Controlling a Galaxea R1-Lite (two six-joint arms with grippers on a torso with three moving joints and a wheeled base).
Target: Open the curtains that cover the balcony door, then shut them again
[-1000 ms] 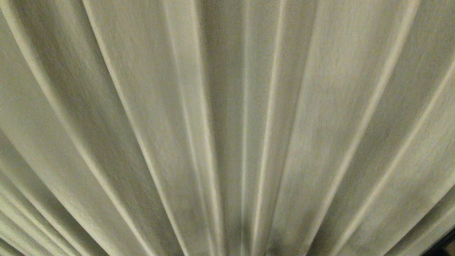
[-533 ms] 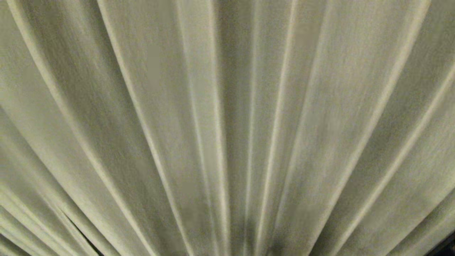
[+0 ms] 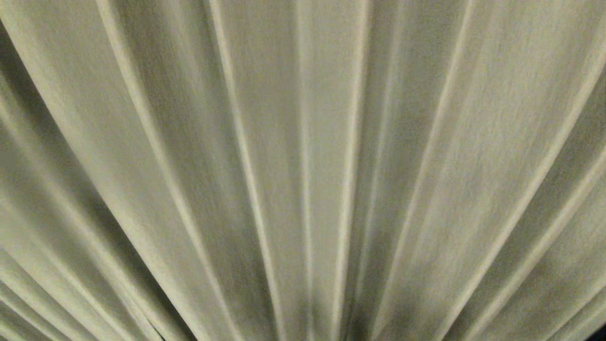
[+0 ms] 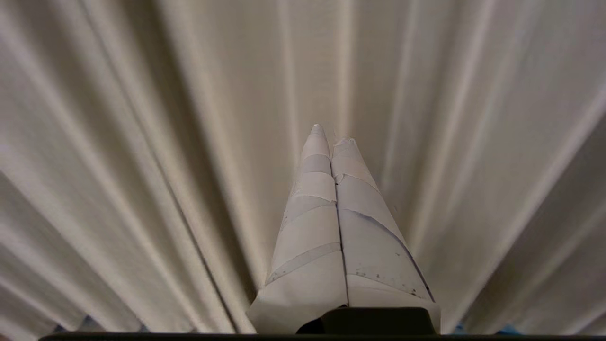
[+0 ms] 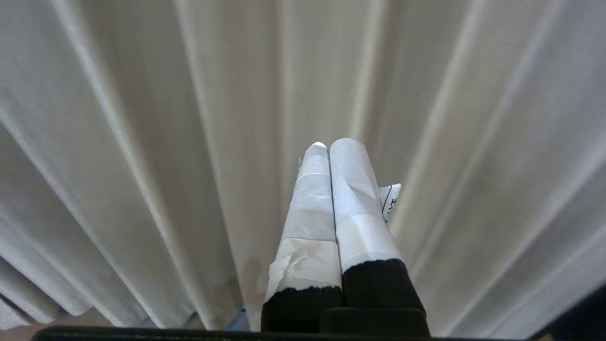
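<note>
the curtains (image 3: 303, 170) fill the whole head view, hanging shut in long pale folds right in front of the robot. the cloth is thick and you cannot see through it. neither arm shows in that view. the left gripper (image 4: 330, 135) points at the folds, its two white taped fingers (image 4: 312, 227) pressed together and holding nothing. the right gripper (image 5: 331, 144) points at the folds too, its taped fingers (image 5: 310, 222) pressed together, holding nothing. a small paper tag (image 5: 390, 201) sticks out beside one finger.
</note>
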